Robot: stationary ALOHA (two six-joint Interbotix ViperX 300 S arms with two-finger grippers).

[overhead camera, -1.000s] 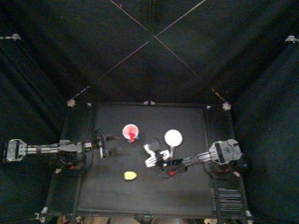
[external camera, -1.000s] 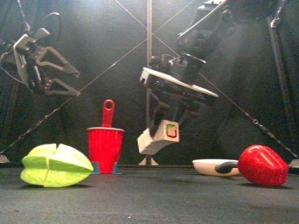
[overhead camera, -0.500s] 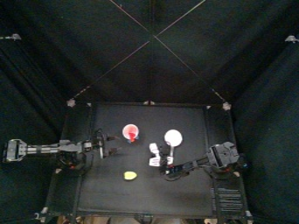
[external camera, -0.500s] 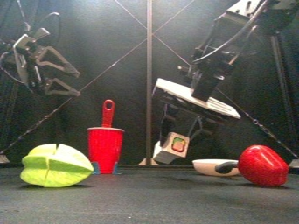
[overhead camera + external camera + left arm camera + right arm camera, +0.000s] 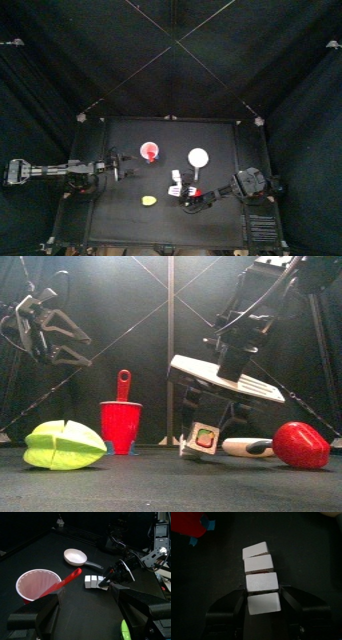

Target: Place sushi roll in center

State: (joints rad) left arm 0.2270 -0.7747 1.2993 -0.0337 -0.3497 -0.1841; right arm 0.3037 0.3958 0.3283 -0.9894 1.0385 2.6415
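sushi roll (image 5: 205,439): white block, one face showing red and green in a dark ring
cup (image 5: 120,424): red, with a red stick
frying pan (image 5: 75,556): white
yellow piece (image 5: 63,444): yellow-green
red piece (image 5: 302,445): glossy red
table (image 5: 127,135): matte black
right hand (image 5: 203,426): black

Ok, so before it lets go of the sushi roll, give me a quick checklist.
1. Sushi roll held between the right gripper's jaws: ok.
2. Roll over the middle of the black board: ok, by the top view.
3. Roll resting on the board: cannot tell; the front view shows it very low.
4. Red cup and white frying pan apart from the roll: ok.
5. Left gripper out of the way: ok, raised at the left side, jaws open.
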